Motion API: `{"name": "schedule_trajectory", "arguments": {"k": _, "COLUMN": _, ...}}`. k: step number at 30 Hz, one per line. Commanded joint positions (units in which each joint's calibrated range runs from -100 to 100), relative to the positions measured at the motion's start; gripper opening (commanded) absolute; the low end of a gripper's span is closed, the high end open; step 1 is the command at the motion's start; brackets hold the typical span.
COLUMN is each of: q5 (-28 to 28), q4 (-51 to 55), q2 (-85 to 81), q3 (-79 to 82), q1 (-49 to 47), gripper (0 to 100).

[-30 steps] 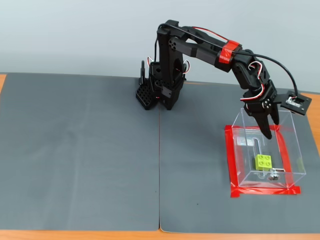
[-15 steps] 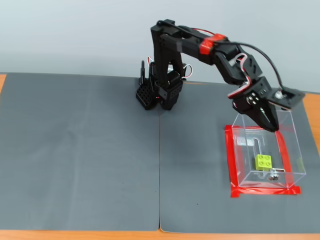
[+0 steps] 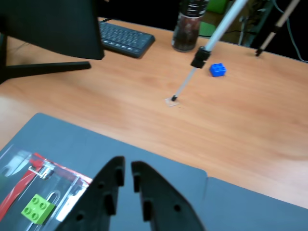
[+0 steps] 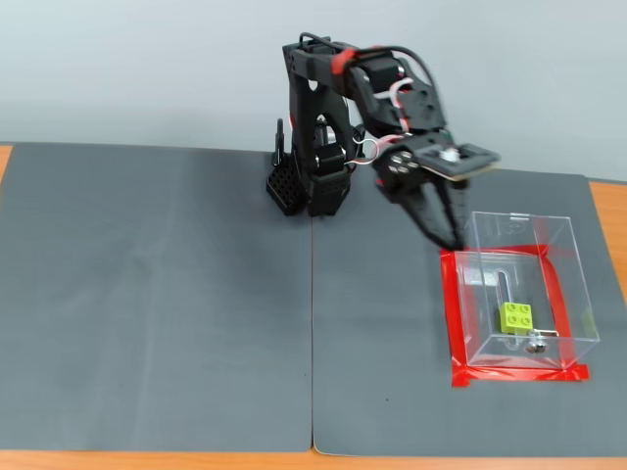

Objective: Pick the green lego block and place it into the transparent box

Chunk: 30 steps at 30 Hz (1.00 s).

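Note:
The green lego block [image 4: 516, 316] lies studs up on the floor of the transparent box [image 4: 580, 299], near its front end and beside a small metal bit. Red tape outlines the box on the grey mat. My gripper [image 4: 451, 238] hangs just outside the box's back left corner, tilted nearly level, its fingers shut with nothing held. In the wrist view, the gripper [image 3: 127, 166] rises from the bottom edge. The green lego block [image 3: 37, 208] shows at lower left inside the transparent box [image 3: 17, 161].
The arm's base [image 4: 309, 186] stands at the back middle of two grey mats [image 4: 157, 294]. Beyond the mat, the wrist view shows a wooden desk with a blue brick [image 3: 217, 70], a tripod leg [image 3: 192, 72], a keyboard [image 3: 122, 36] and a dark bottle [image 3: 187, 26].
The arm has swung left and drawn back from over the box, so the gripper now hangs outside its back left corner. The green block has stayed inside the box.

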Motion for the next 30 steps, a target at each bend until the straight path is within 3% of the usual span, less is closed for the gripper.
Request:
{"name": "schedule_trajectory", "arguments": {"k": 1, "q5": 0.0, "q4": 0.0, "q2": -6.7, "q3": 1.8, "q1": 6.6, "gripper": 2}}
{"name": "schedule_trajectory", "arguments": {"k": 9, "q5": -0.1, "q4": 0.0, "q2": -21.3, "q3": 14.1, "q1": 19.9, "gripper": 2}}
{"name": "schedule_trajectory", "arguments": {"k": 30, "q5": 0.0, "q4": -0.7, "q2": -50.8, "q3": 46.6, "q1": 19.6, "gripper": 2}}
